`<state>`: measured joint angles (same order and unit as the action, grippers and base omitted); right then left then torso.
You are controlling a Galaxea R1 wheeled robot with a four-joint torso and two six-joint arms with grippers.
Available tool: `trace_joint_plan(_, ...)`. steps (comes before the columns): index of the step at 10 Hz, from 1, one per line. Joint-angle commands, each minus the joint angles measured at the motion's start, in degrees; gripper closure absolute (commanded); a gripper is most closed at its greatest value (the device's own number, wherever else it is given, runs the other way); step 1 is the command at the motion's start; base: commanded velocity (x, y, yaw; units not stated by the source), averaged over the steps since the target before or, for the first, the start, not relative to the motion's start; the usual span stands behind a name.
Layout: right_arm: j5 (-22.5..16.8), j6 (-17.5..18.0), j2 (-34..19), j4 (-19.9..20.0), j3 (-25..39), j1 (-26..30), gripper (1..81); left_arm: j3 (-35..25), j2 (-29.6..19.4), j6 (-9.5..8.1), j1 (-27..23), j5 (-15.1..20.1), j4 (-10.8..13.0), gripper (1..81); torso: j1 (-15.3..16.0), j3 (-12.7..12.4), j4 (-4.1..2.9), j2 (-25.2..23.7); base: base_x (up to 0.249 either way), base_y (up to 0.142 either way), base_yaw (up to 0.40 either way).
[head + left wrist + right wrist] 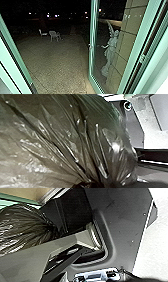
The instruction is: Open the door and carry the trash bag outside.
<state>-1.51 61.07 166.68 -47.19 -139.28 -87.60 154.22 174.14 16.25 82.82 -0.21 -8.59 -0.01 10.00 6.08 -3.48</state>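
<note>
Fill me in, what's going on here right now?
The robot appears to be holding the trash bag by its gathered neck in its left end effector. It faces a doorway where the glass door stands open onto the dark paved yard. Pale chairs are out on the paving, and a statue shows through the glass. So the door looks dealt with, but I can't tell whether the bag is past the threshold.

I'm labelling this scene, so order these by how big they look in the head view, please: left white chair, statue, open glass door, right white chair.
Largest to smallest:
1. Open glass door
2. Statue
3. Right white chair
4. Left white chair
</note>
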Motion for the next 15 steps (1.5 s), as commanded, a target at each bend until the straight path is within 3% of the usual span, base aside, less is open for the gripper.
trace_joint_plan(1,-2.36,0.01,-0.1,-0.45,0.42,1.77,1.0,-0.24,0.16,0.1,-2.53,3.37,-0.11,81.1,0.01,0.0,0.0,0.0,0.101,0.0,0.0)
trace_joint_plan(15,-2.36,-0.07,-0.01,-0.62,0.33,1.68,1.0,-0.24,0.07,0.1,-2.45,3.37,-0.02,81.1,0.01,0.02,0.0,0.0,0.108,0.0,0.0)
